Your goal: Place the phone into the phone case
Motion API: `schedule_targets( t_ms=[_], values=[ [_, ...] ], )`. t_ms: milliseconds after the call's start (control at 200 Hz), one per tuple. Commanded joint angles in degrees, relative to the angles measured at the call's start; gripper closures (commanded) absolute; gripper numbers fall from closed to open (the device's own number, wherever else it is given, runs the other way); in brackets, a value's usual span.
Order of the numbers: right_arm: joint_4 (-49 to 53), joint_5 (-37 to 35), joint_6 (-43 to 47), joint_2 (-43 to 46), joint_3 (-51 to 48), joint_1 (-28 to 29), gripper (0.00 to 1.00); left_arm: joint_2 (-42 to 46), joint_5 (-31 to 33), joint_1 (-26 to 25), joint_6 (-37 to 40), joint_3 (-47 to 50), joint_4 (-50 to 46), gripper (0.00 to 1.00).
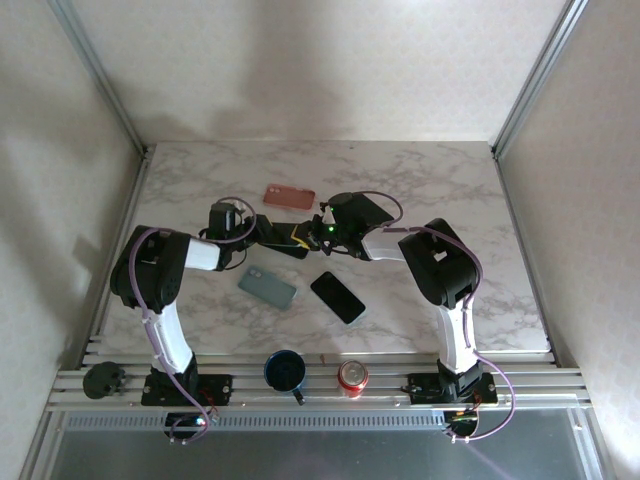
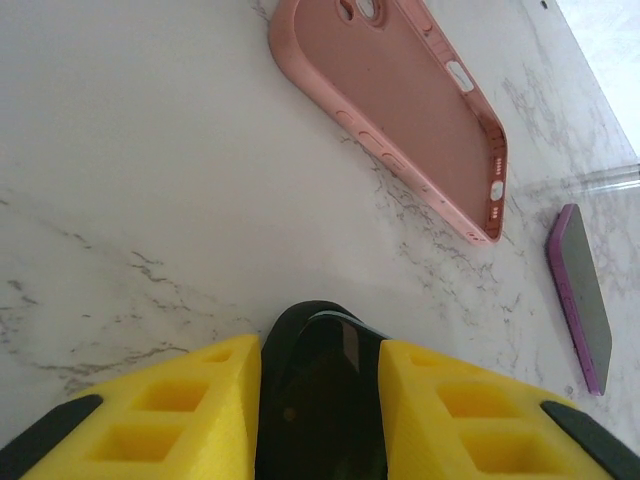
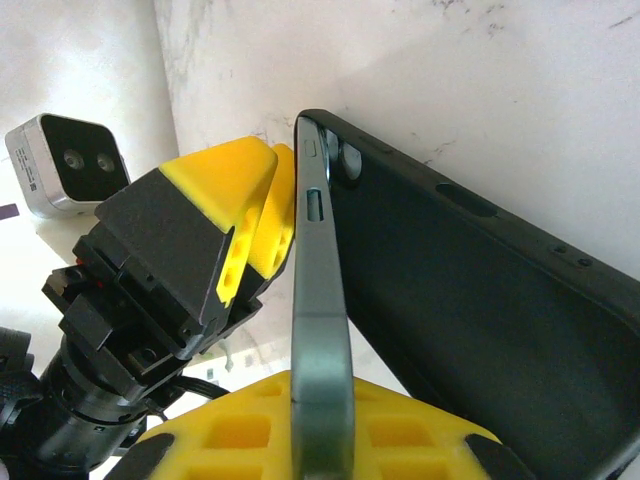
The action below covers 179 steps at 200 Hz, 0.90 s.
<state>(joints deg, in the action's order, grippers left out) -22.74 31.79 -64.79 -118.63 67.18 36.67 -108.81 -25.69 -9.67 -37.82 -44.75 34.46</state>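
Observation:
My left gripper (image 1: 262, 232) (image 2: 320, 350) is shut on one end of a black phone case (image 1: 288, 241) (image 2: 285, 350) (image 3: 470, 320), held just above the marble table. One corner of a phone (image 2: 350, 345) with a grey-green rim (image 3: 320, 300) sits tilted in the case's open side. My right gripper (image 1: 318, 228) (image 3: 322, 385) is shut on the other end of that phone, pinching its thin edge. In the right wrist view the left gripper's yellow fingers (image 3: 245, 195) show beyond the phone's top corner. The two grippers face each other at the table's middle.
A pink case (image 1: 290, 196) (image 2: 400, 100) lies open side up behind the grippers. A purple-rimmed phone (image 2: 585, 300) lies beside it. Nearer the arms lie a grey-green case or phone (image 1: 267, 287) and a black phone (image 1: 337, 297). A blue mug (image 1: 285, 370) and a red can (image 1: 352, 376) stand at the near edge.

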Motion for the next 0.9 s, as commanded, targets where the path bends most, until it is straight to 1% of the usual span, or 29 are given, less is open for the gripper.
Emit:
schedule_targets(
  t_ms=[0,180,406,641,781,891],
  values=[
    [3.1,-1.9,0.1,-2.4,0.3,0.8,1.0,1.0,-3.9,-2.2,-1.6,2.0,-1.8,0.66],
    [4.6,-2.2,1.2,-1.8,0.2,0.8,0.99,2.2,-4.2,-2.4,-2.1,3.0,-1.5,0.65],
    [6.9,-2.8,2.6,-1.4,0.6,0.8,0.87,3.6,-4.3,-2.9,-2.9,4.5,-0.8,0.65],
    [9.4,-3.5,4.0,-1.0,1.3,0.8,0.7,3.3,-4.6,-3.3,-3.4,4.8,-0.1,0.65],
    [11.4,-3.7,5.1,-0.9,2.3,0.8,0.63,3.3,-4.8,-3.4,-3.5,5.0,0.1,0.65],
    [13.0,-3.9,5.9,-0.8,3.5,0.8,0.52,3.3,-4.9,-3.4,-3.4,5.0,0.1,0.65]
  ],
)
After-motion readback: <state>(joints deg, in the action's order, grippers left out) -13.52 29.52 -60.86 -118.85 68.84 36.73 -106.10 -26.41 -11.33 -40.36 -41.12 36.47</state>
